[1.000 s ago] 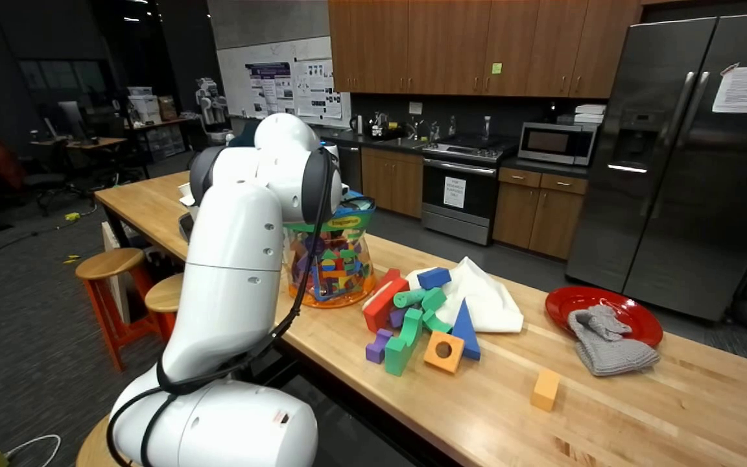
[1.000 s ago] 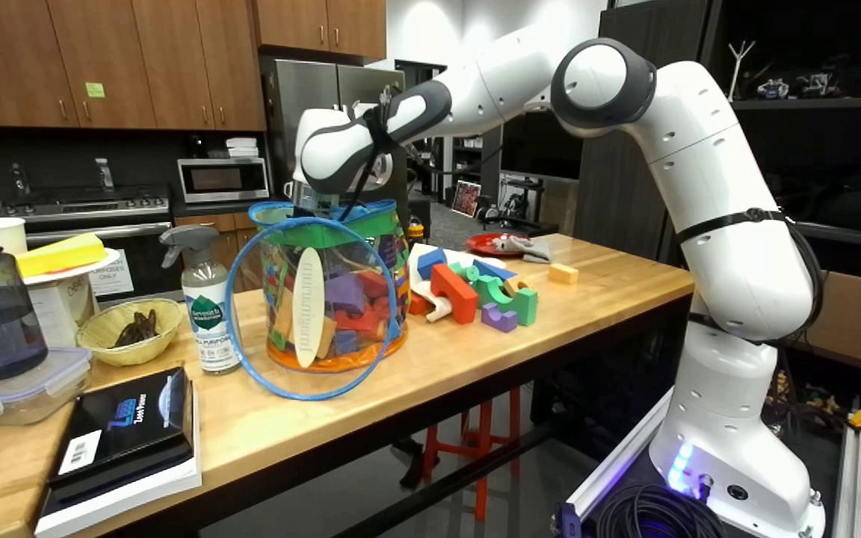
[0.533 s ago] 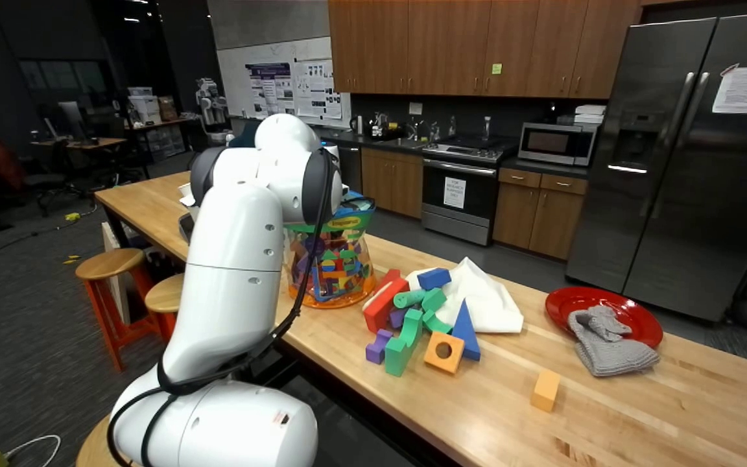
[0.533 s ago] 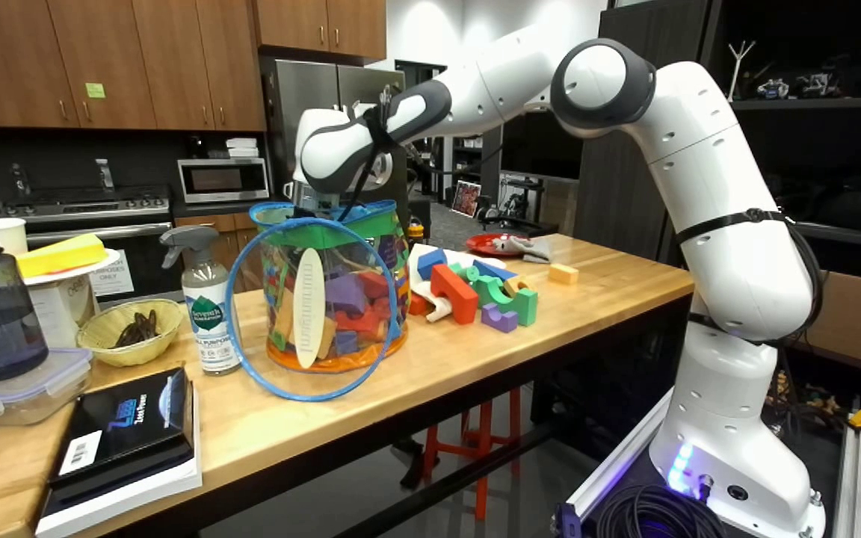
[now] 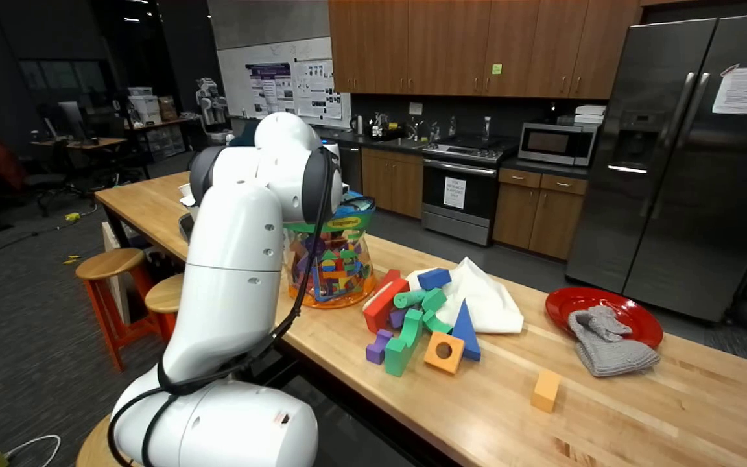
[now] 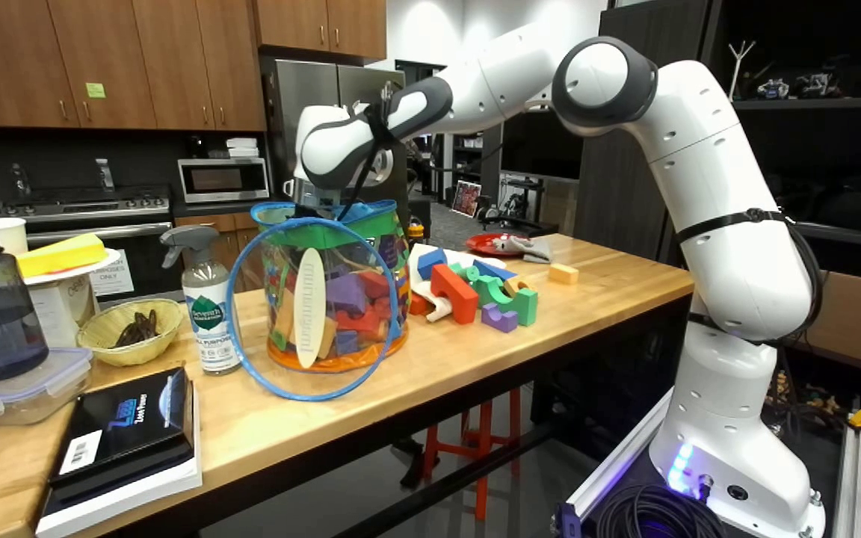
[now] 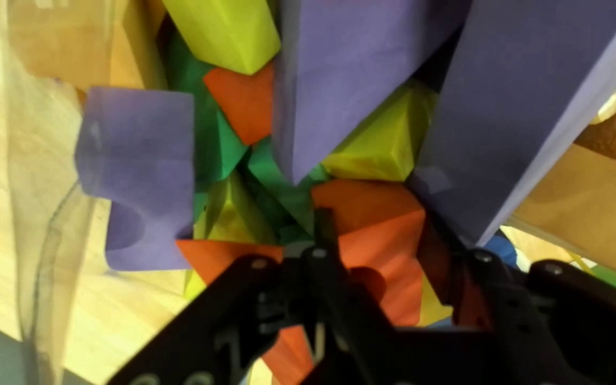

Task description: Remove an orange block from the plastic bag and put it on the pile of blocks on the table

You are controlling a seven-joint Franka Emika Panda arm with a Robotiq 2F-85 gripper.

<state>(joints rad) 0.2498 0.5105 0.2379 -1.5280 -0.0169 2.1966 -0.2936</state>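
Plastic bag [image 5: 345,223] on wooden table [image 5: 607,421]; cabinets [image 5: 441,45], fridge [image 5: 659,155] beyond; tool [image 7: 381,227] inside bag; cannot tell if spread or pinching

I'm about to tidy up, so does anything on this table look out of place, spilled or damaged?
Two things look slightly off: a small orange block lies alone, apart from the pile of blocks, and the grey cloth droops over the rim of the red plate onto the table. I see no spill or damage.
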